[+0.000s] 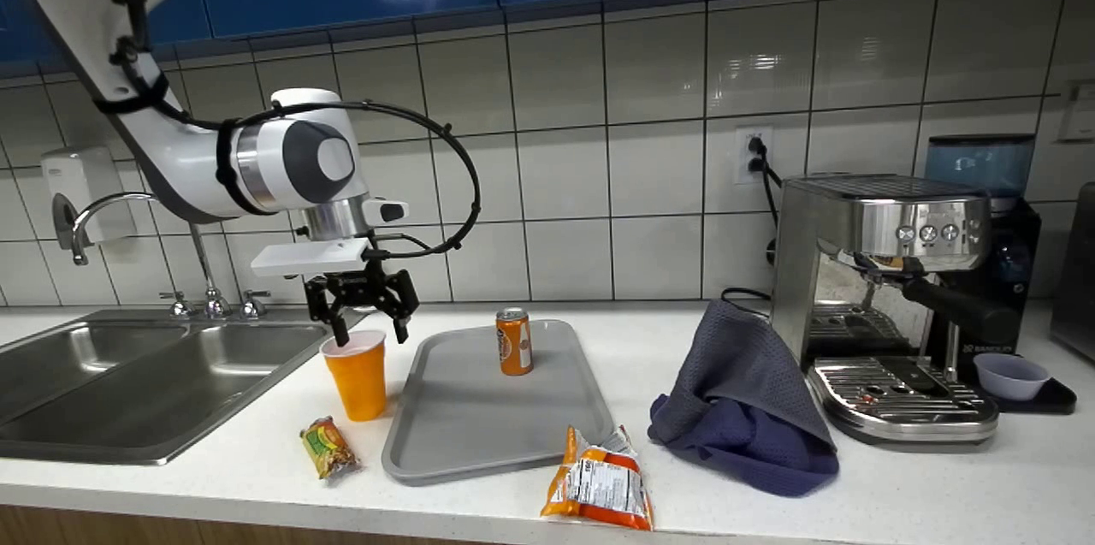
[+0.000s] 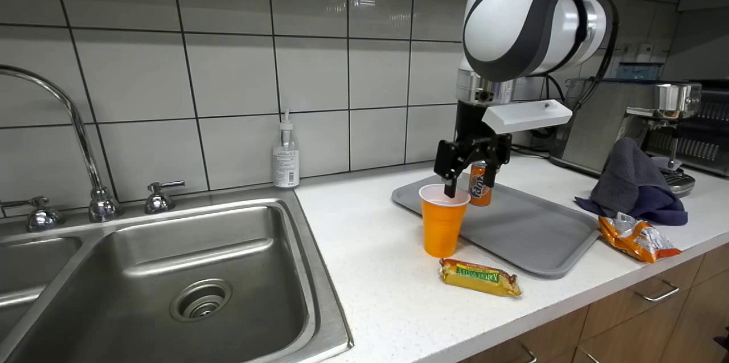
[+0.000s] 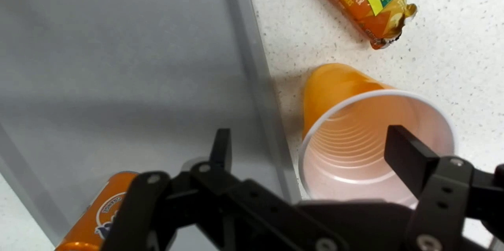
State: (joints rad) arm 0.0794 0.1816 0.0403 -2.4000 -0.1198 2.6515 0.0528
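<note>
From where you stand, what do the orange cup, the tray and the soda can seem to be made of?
The orange cup looks like thin, smooth plastic: from above, fine ribs circle its pale inside. The tray seems molded plastic, fairly matte: even gray, rounded corners, though fiberglass is possible. The soda can is probably aluminum, printed and glossy, given its silvery top.

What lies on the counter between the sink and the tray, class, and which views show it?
The orange cup stands there, and the wrapped granola bar lies nearer the counter's front edge; both exterior views show them between sink and tray.
</note>
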